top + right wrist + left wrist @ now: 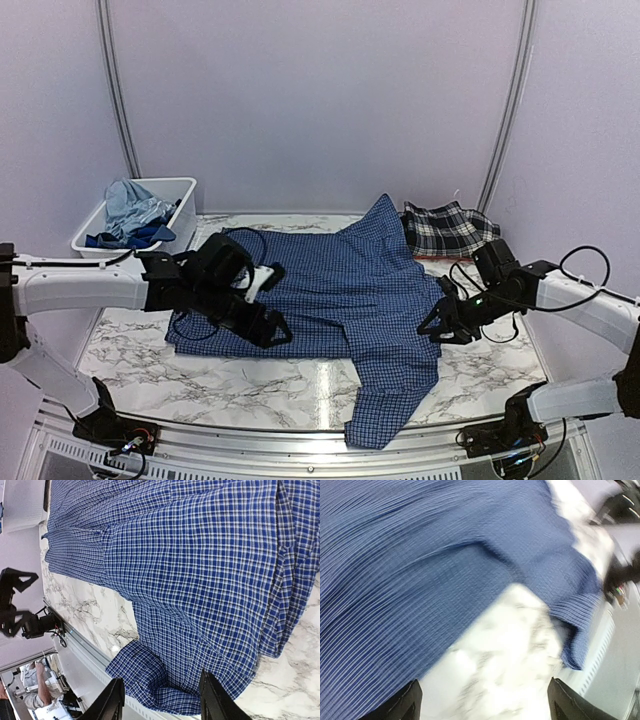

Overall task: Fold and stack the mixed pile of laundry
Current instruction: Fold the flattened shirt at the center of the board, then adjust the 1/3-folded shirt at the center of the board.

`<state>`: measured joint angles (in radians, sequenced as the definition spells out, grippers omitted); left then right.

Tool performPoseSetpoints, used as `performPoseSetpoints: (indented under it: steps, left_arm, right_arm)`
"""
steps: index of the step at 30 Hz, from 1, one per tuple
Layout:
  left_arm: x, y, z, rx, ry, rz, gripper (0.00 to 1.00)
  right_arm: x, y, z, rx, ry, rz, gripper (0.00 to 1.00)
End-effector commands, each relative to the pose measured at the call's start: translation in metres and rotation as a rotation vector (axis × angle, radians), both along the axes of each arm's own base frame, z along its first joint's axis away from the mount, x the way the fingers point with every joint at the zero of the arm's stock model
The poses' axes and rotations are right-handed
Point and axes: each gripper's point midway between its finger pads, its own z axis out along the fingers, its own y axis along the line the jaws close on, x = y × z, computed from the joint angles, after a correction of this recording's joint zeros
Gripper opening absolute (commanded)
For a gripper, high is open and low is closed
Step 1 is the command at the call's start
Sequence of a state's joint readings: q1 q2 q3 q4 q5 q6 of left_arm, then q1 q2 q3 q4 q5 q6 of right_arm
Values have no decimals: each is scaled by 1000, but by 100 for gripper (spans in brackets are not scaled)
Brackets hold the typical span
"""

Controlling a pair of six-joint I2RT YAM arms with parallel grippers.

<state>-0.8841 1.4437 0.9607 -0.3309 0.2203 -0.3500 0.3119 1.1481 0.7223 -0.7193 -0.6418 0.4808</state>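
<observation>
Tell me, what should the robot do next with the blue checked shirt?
Probably the left gripper, open and empty like the right gripper, should drop onto the sleeve trailing toward the near edge and fold it in, since the navy check shirt lies spread flat.

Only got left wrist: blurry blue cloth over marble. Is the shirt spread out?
Observer: Mostly. The checked shirt lies open across the middle of the table, with one sleeve trailing to the near edge.
Operator: Anything else out there?
Observer: A black-and-white plaid cloth is bunched at the far right corner.
Operator: Rest of the pile?
Observer: Far left, a white bin holds light blue clothes.
</observation>
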Motion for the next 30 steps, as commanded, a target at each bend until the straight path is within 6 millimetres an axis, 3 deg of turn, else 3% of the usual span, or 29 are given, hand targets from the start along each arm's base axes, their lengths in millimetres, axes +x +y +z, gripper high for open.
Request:
performPoseSetpoints:
  steps: [1,3,6,12,14,16,18,20,25,27,30]
  left_arm:
    - [-28,-81,12,-86,-96,-303,91]
    - [-47,-117,9,-92,-102,-411,92]
    - [-80,-155,-7,-92,-79,-545,94]
    - [-119,-181,-40,-76,-5,-645,91]
    - [-122,-184,-56,-44,7,-642,78]
    - [-120,-185,-68,-22,33,-625,56]
    - [-108,-183,-66,0,20,-589,18]
    - [-85,-178,-43,4,-34,-531,0]
    - [-4,-157,34,49,-239,-403,0]
    - [16,-154,60,102,-355,-411,0]
    - [29,-149,72,180,-474,-455,0]
  right_arm:
    - [6,3,0,4,15,-21,47]
    - [15,4,6,-4,-17,-15,47]
    - [28,1,18,-18,-65,-19,49]
    - [47,-16,35,-7,-123,-78,50]
    - [50,-21,36,-4,-131,-90,50]
    - [52,-23,36,-5,-134,-93,50]
    - [53,-22,37,-1,-137,-87,50]
    - [55,-20,41,11,-147,-74,49]
    - [63,-5,74,109,-278,6,50]
    - [64,6,97,164,-375,73,55]
    - [65,34,127,154,-549,244,62]
